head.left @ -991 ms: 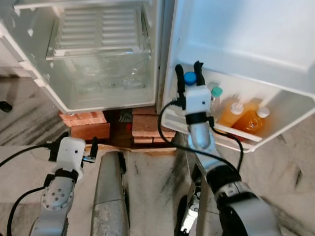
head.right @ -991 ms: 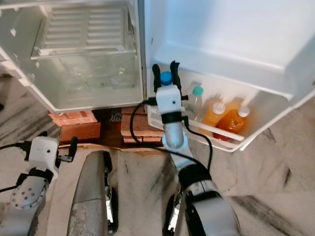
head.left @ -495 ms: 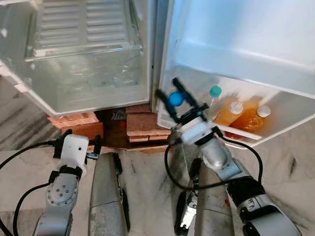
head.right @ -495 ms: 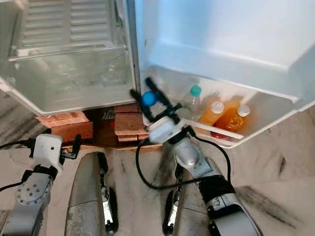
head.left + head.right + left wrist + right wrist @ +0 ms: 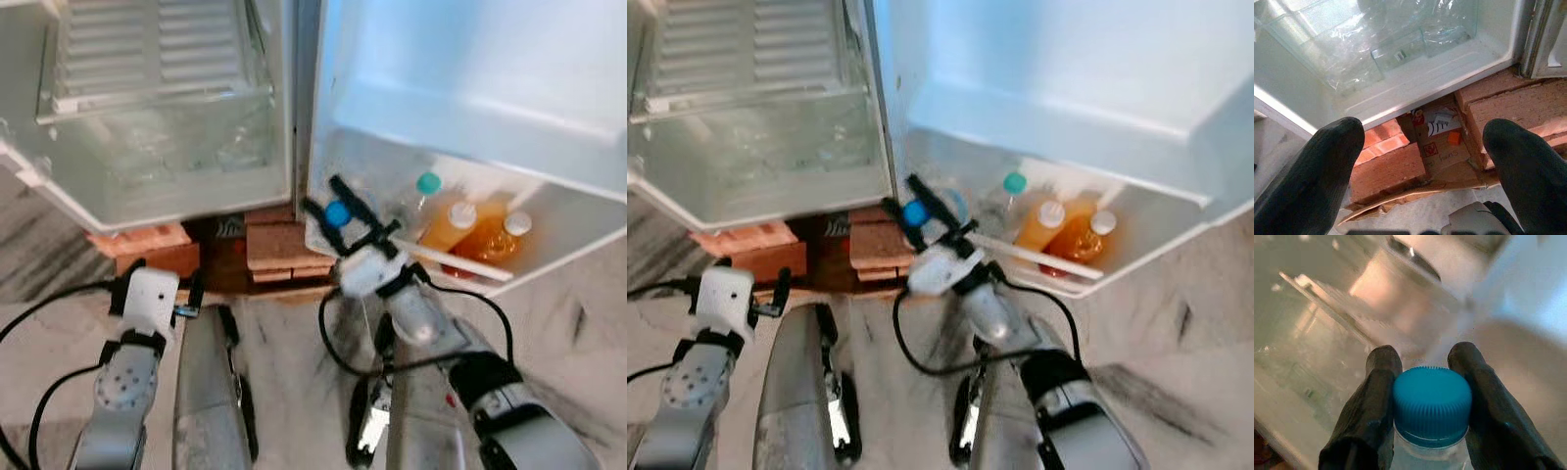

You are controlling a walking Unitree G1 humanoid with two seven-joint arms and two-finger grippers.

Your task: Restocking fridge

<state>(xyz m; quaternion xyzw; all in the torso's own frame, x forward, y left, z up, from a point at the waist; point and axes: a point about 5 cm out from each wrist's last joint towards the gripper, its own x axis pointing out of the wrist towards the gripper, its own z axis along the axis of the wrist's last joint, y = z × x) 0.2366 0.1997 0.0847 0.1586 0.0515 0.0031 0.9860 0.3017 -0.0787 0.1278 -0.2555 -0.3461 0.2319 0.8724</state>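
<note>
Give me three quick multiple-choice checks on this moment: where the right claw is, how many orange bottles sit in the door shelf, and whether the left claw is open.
1. Where is the right claw?
A. inside the main fridge compartment
B. at the near end of the door shelf
C. down by the bricks

2. How many orange bottles stand in the door shelf?
A. none
B. two
C. four

3. What state is the left claw in?
A. open, holding nothing
B. shut on a bottle
C. shut on a brick

Answers:
1 B: in the eye views the claw, shut on the blue-capped bottle, sits at the shelf's end nearest the fridge body.
2 B: two orange bottles stand side by side beyond a teal-capped bottle.
3 A: its wrist view shows its fingers wide apart above the bricks.
</note>
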